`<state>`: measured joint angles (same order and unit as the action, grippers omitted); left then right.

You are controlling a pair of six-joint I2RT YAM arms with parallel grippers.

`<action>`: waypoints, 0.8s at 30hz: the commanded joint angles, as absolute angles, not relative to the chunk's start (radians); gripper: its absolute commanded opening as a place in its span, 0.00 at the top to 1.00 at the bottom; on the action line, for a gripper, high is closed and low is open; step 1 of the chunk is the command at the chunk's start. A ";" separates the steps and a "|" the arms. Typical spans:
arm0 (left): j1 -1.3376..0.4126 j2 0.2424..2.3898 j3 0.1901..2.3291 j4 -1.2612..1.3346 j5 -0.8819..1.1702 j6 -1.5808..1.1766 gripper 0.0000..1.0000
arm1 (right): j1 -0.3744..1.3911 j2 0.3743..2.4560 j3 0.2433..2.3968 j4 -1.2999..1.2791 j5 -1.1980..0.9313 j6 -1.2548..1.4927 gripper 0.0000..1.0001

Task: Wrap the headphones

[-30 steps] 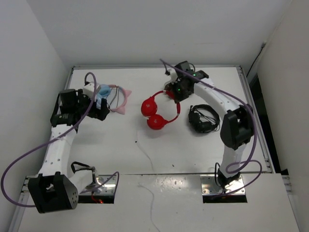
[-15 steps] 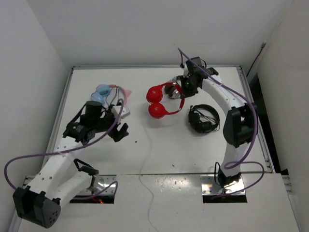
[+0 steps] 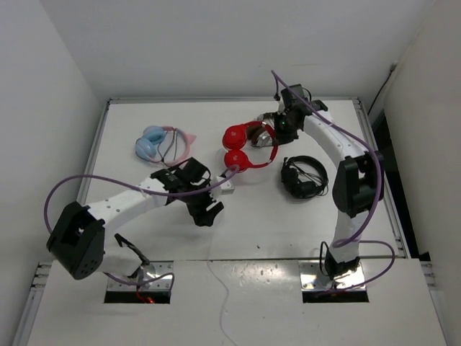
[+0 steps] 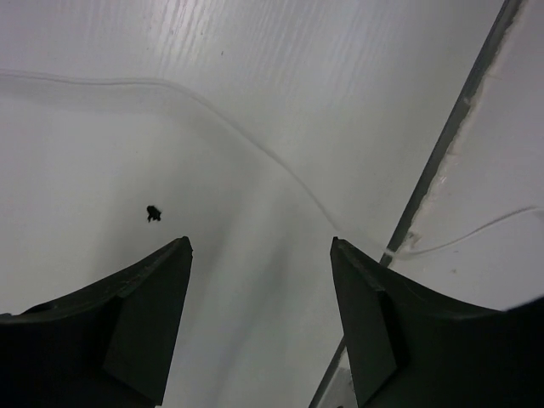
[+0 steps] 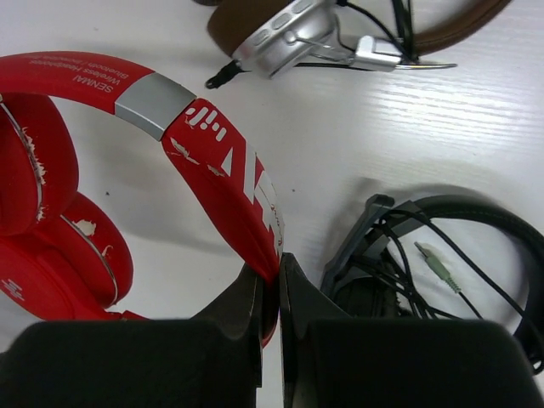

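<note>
Gripping the headphones (image 5: 225, 161) by their band, the right gripper (image 5: 270, 276) is clenched; the left gripper (image 4: 259, 246) hangs spread over the cable (image 4: 255, 147).

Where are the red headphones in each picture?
Top view: the red headphones lie in the upper middle of the table, with the right gripper at their headband.
Left wrist view: not in it; only a thin white cable crosses the table.
Right wrist view: left side, headband pinched in the right gripper.
Shared landmark: the black headphones, right of the red ones in the top and right wrist views.
</note>
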<state>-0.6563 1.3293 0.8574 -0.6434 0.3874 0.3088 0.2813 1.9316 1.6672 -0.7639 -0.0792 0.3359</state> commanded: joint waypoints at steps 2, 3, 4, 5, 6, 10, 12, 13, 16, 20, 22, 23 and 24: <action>-0.664 1.391 0.922 -0.604 0.489 0.169 0.28 | 0.232 1.917 1.701 -0.715 -0.104 0.391 1.00; -0.654 1.408 0.933 -0.604 0.536 0.113 0.28 | 0.218 1.908 1.701 -0.715 -0.104 0.403 1.00; -0.653 1.419 0.933 -0.586 0.560 0.083 0.28 | 0.218 1.908 1.692 -0.715 -0.115 0.403 1.00; -0.640 1.419 0.933 -0.571 0.577 0.052 0.28 | 0.206 1.908 1.692 -0.715 -0.130 0.413 1.00; -0.640 1.410 0.904 -0.554 0.589 0.001 0.28 | 0.206 1.908 1.692 -0.715 -0.130 0.422 1.00; -0.686 1.330 0.839 -0.468 0.589 -0.075 0.28 | 0.173 1.899 1.681 -0.715 -0.153 0.440 1.00; -0.704 1.319 0.809 -0.439 0.589 -0.115 0.27 | 0.164 1.899 1.681 -0.715 -0.182 0.449 1.00; -0.716 1.319 0.808 -0.439 0.589 -0.115 0.27 | 0.164 1.899 1.681 -0.715 -0.183 0.462 1.00; -0.716 1.347 0.793 -0.414 0.545 -0.126 0.28 | 0.153 1.899 1.681 -0.715 -0.201 0.462 1.00; -0.716 1.380 0.793 -0.385 0.489 -0.137 0.29 | 0.144 1.899 1.681 -0.715 -0.225 0.471 1.00; -0.716 1.399 0.793 -0.373 0.437 -0.137 0.29 | 0.144 1.899 1.681 -0.715 -0.244 0.471 1.00; -0.716 1.411 0.793 -0.361 0.422 -0.146 0.29 | 0.144 1.899 1.681 -0.715 -0.244 0.471 1.00; -0.716 1.411 0.793 -0.350 0.398 -0.146 0.29 | 0.144 1.890 1.681 -0.715 -0.244 0.471 1.00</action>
<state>-0.7128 1.4002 0.7952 -0.4110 0.4683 -0.1162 0.1505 1.9316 1.6665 -0.7639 -0.1715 0.4313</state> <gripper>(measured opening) 0.707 0.044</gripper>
